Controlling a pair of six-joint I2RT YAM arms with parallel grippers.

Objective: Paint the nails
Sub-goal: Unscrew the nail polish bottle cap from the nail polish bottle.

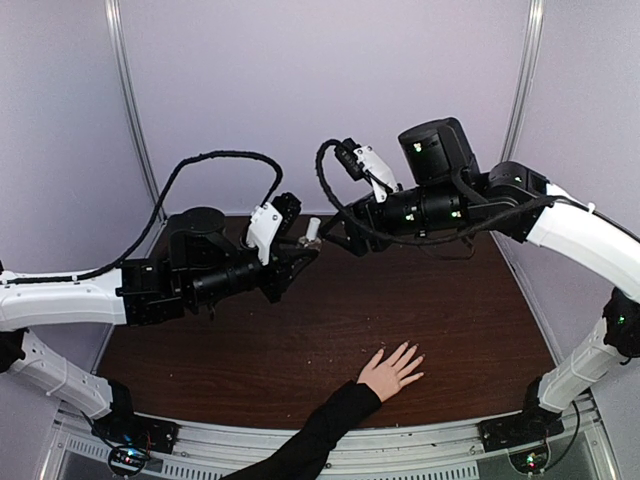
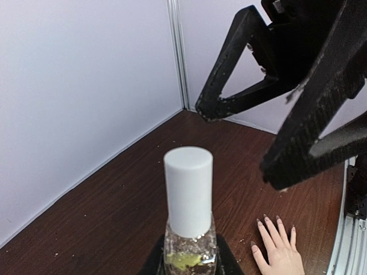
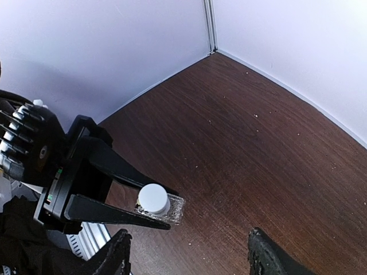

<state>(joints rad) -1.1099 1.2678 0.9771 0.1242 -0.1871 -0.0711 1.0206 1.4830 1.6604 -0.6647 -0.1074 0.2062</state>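
Observation:
A small clear glass bottle (image 2: 189,252) with a white cap (image 2: 188,192) stands upright in my left gripper (image 2: 189,262), which is shut on its glass body and holds it above the brown table (image 1: 300,340). My right gripper (image 3: 189,252) hangs open just above the cap (image 3: 153,198), with nothing between its fingers (image 3: 117,252). From the top view the two grippers meet at the back of the table, around the bottle (image 1: 312,230). A light-skinned hand (image 1: 392,370) in a black sleeve lies flat near the front edge, fingers spread. Its nails (image 2: 267,220) look pale.
Pale walls (image 1: 330,90) close the table at the back and sides, meeting at a corner post (image 3: 209,26). A metal rail (image 1: 400,460) runs along the near edge by the arm bases. Small light specks dot the wood (image 3: 258,143).

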